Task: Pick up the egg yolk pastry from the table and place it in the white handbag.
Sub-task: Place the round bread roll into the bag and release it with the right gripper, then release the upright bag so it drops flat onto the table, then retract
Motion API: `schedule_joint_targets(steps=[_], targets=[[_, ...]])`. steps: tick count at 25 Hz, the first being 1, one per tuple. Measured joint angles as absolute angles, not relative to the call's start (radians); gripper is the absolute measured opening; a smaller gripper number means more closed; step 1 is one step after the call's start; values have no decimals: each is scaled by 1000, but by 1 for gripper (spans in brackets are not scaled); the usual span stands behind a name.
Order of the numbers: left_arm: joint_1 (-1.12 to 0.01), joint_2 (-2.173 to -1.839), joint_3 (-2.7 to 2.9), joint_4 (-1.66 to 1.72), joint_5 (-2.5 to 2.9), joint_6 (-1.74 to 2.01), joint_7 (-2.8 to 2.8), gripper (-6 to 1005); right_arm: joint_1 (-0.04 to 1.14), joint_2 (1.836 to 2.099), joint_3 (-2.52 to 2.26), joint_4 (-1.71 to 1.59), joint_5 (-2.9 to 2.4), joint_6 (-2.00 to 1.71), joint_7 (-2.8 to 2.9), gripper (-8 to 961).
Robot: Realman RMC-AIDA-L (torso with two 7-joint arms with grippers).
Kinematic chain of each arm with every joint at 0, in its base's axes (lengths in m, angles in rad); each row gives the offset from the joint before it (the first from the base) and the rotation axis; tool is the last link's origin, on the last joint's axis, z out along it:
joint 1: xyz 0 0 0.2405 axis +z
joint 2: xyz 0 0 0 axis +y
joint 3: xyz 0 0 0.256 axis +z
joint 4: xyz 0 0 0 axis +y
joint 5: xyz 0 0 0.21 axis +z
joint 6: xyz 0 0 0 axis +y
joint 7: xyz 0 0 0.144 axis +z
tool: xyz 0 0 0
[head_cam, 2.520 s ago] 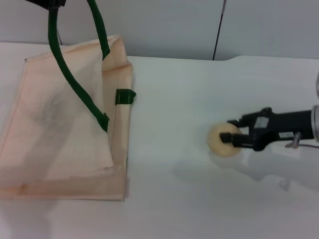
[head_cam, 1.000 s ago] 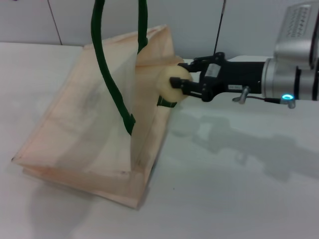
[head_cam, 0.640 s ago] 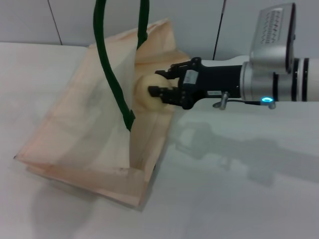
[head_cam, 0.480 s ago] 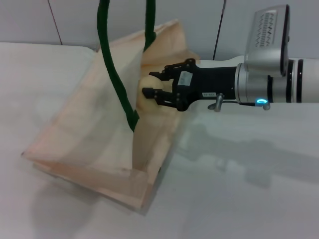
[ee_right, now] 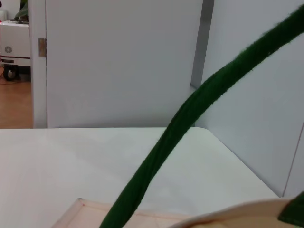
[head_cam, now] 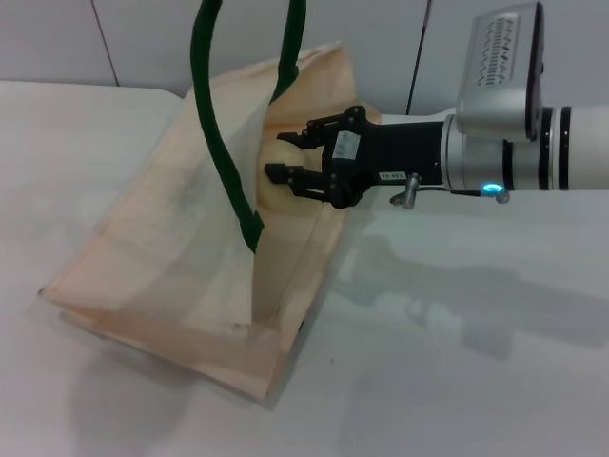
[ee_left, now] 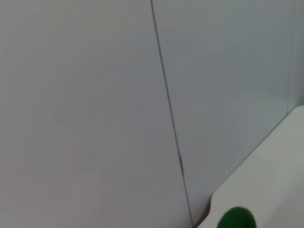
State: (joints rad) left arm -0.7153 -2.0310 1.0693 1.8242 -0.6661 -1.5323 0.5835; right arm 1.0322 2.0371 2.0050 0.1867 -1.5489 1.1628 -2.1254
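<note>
While its thick green rope handles point(head_cam: 221, 143) pull upward out of view, the soft cream fabric white handbag point(head_cam: 162, 257) gapes open. The right gripper point(head_cam: 285, 157) sits at its mouth, black fingers spread, holding the pastry. The egg yolk pastry point(head_cam: 278, 193), round and matte, is just inside

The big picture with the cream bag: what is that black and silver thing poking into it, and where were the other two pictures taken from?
That is the robot's right arm, and the black part is its right claw. It is holding the egg yolk pastry, at the mouth of the white handbag, which sits on a white table. A camera on the robot's head took this picture. The green handles rise out of the top of the picture, probably lifted by the left arm, which is not visible. The other two pictures come from cameras on the wrists. The left one shows mostly wall, and the right one shows a handle up close. The egg yolk pastry cannot be made out there.
</note>
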Motion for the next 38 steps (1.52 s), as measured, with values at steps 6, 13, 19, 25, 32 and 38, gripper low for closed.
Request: schedule_joint_targets(steps=[6,13,19,25,32,38], targets=[[-714,-2031,1069,1835,-679,-1534,583,120,1037,2037,2003,179,-1542,1151,-2136,380],[-713,-2031,1075,1835,-683,-1534,583,120,1060,2041,1994,149,-1541,1098,-2134,372],[-713,-2031,1080,1835,-683,-1532,583,121,1061,2042,1993,144,-1541,1092,-2135,462],[-712,-2031,1075,1835,-678,-1535,583,121,1060,2042,1995,140,-1541,1070,-2130,713],[-704,-2031,1071,1835,-673,-1534,588,121,1051,2036,1995,143,-1542,1017,-2085,765],[-693,-2031,1037,1835,-675,-1537,596,121,982,2022,2004,214,-1542,1010,-2026,782]])
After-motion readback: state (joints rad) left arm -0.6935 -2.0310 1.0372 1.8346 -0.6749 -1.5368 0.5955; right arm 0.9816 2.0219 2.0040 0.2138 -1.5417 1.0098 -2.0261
